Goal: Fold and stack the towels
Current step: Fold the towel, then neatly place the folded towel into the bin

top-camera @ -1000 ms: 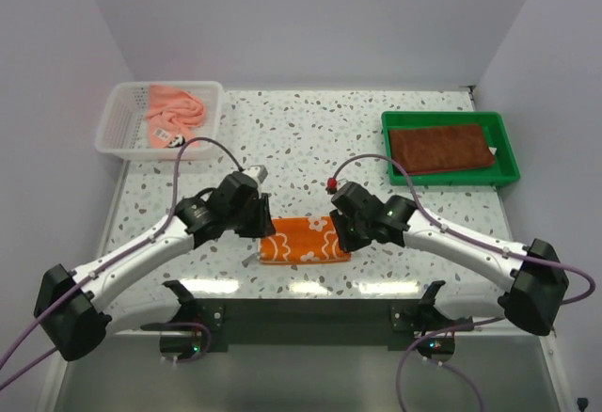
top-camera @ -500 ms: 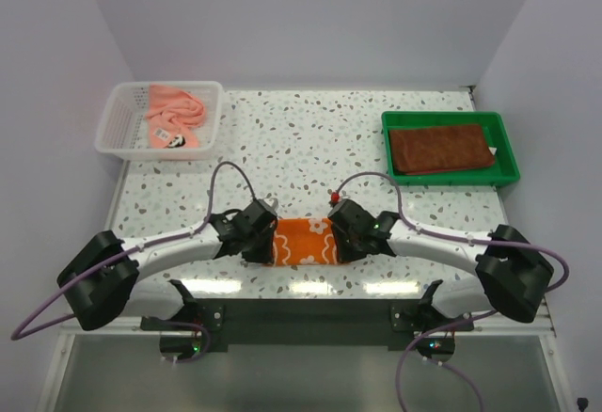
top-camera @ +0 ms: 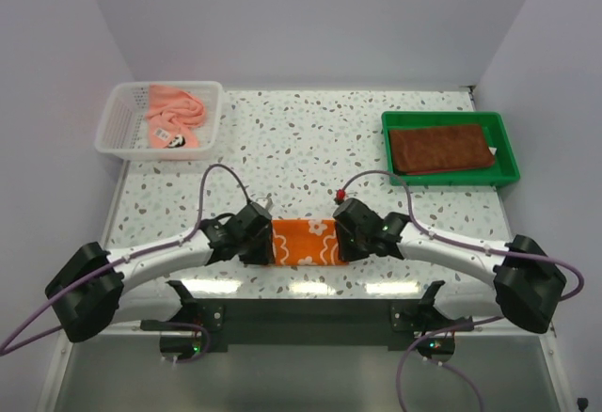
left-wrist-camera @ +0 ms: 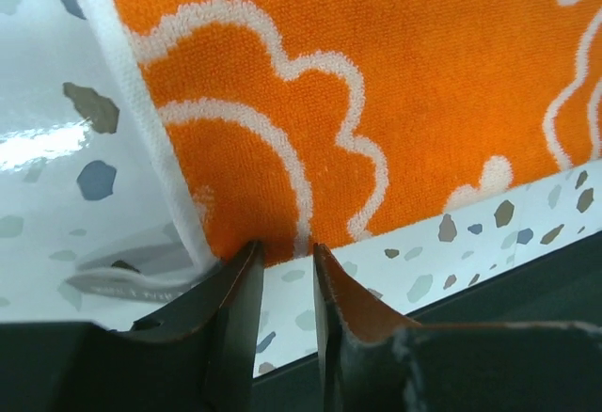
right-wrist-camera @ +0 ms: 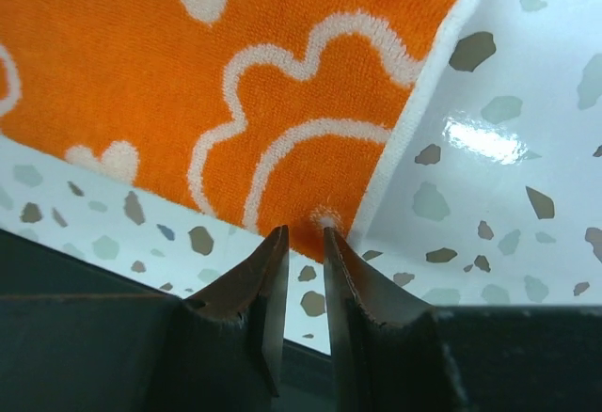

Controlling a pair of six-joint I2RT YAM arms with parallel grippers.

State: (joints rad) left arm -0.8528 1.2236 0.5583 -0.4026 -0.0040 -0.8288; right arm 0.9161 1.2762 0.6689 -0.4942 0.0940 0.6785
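Both end effectors point(top-camera: 262, 243) point(top-camera: 345, 240) flank the orange towel point(top-camera: 306, 241).

Orange towel point(top-camera: 304, 242): white flower outlines and a white hem. It is folded to a compact flat rectangle and lies flat between the left claw point(top-camera: 267, 245) and the right claw point(top-camera: 340, 243), one short end at each. Wrist views show each claw's fingertips parted at a near corner.

Brown towel point(top-camera: 442, 148): dark, plain, a flat folded rectangle with a small white tag at its right end. It lies well beyond the right claw, far and to its right.

Salmon towel point(top-camera: 174, 111): unfolded and crumpled in a heap, label showing. It lies well beyond the left claw, far and to its left.
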